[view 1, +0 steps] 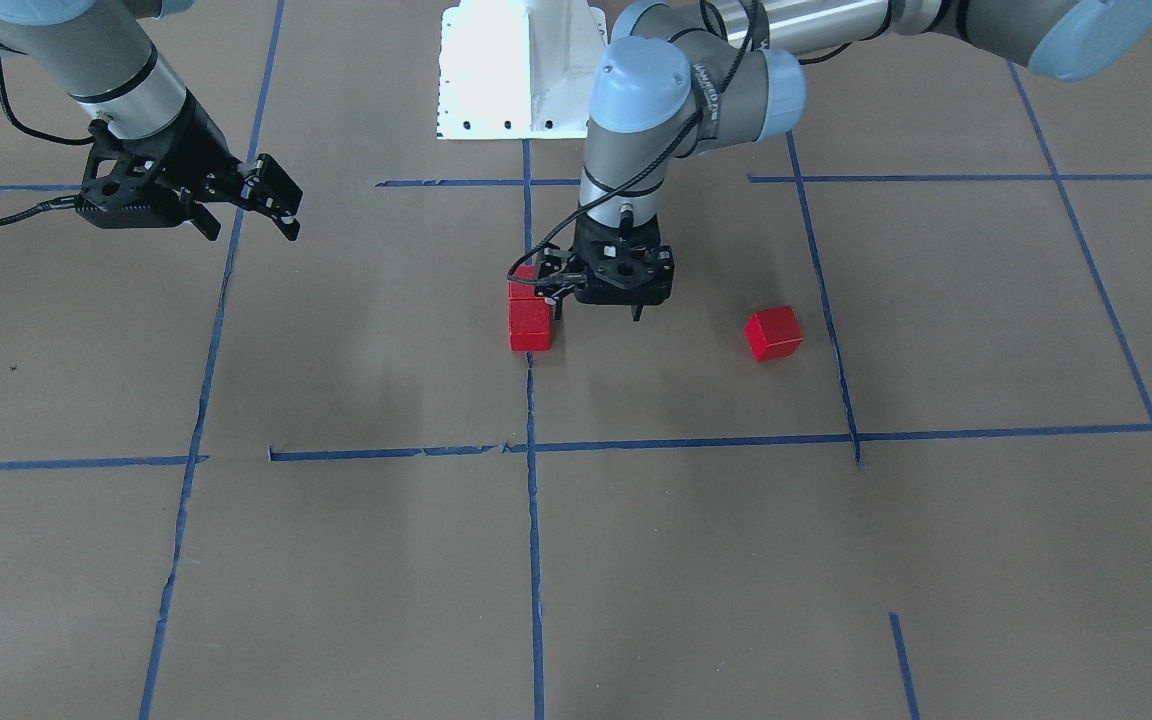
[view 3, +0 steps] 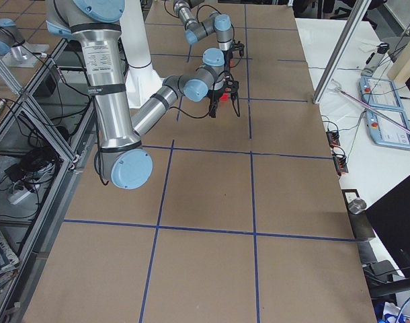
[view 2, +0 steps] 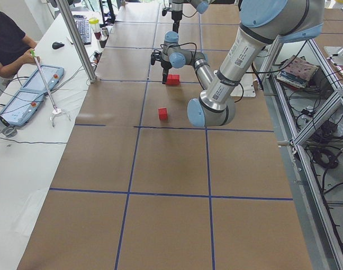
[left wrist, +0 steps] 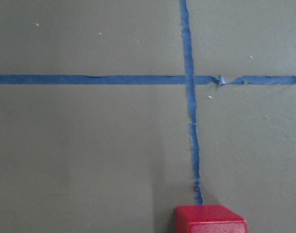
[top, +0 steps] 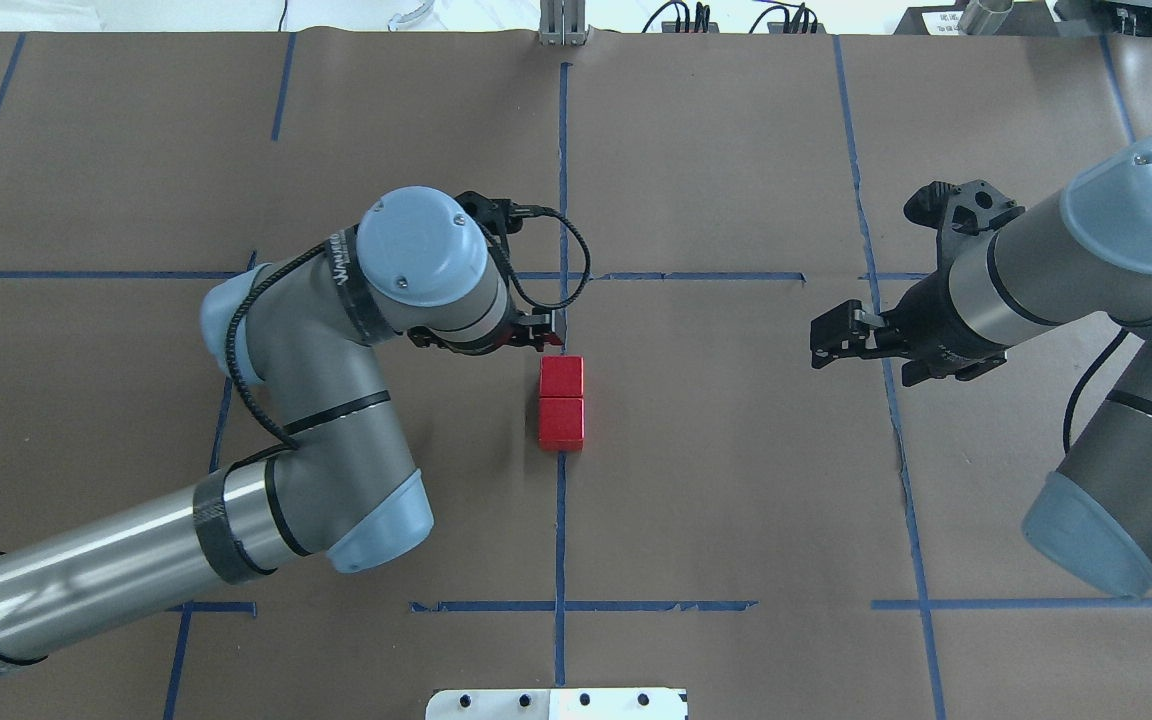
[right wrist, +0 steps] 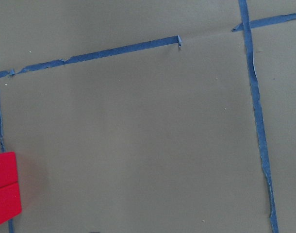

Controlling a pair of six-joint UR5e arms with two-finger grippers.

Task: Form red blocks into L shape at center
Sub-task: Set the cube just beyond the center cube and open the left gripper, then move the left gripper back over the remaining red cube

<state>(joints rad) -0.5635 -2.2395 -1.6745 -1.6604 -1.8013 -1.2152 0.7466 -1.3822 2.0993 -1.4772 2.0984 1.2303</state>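
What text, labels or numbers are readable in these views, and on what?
Nothing can be quoted.
Print on the left arm's joint band: too blurred to read.
Dark print on the right arm's tube: too small to read.
No marks on the red blocks.
No text on the brown paper or the blue tape.

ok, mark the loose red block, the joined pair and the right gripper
loose red block [view 1: 774, 333]: exterior front-facing view, centre of the cube.
joined pair [top: 561, 400]: overhead view, seam between both blocks.
right gripper [top: 821, 343]: overhead view, midway between its fingertips.
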